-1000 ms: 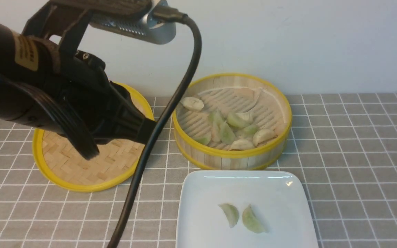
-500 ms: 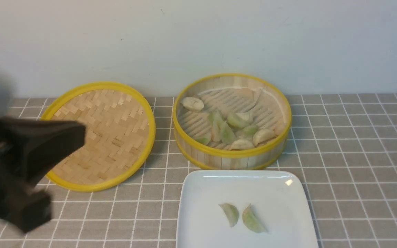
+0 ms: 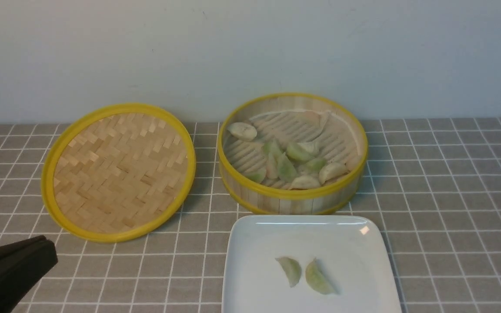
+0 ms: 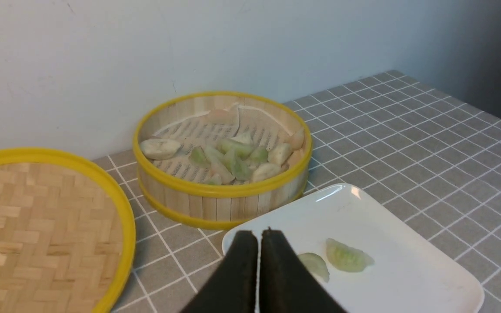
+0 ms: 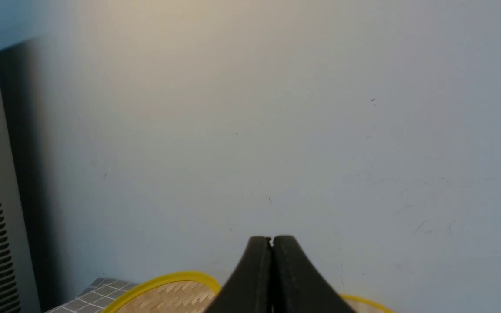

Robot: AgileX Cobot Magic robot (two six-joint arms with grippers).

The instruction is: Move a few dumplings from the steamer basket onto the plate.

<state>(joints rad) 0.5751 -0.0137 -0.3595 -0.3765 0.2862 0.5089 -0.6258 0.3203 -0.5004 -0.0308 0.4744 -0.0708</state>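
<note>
Bamboo slats and yellow rims mark the steamer basket [image 3: 293,198], which stands at the centre of the front view. Just below it, with almost no gap between them, is the white plate [image 3: 255,252] at the lower centre. Two green dumplings [image 3: 318,278] lie side by side near the plate's middle, and a heap of dumplings [image 3: 287,167], green and cream, covers the nearer part of the basket floor. The woven lid [image 3: 120,171] lies flat at centre left. The left gripper [image 3: 47,252] shows only as a dark tip in the lower left corner, its jaws pressed together on nothing. It is well apart from the basket, higher than the lid and away from the plate. The right gripper [image 5: 271,240] is outside the front view; its own camera shows it closed and empty too, aimed at the bare wall. The robot seems to be between transfers, with two pieces delivered and perhaps one more to fetch. A further pick would call for spreading the jaws, reaching over the basket's rim and closing gently on one dumpling. The lone cream dumpling [image 3: 242,130] at the upper left of the basket floor looks the easiest to take.
</note>
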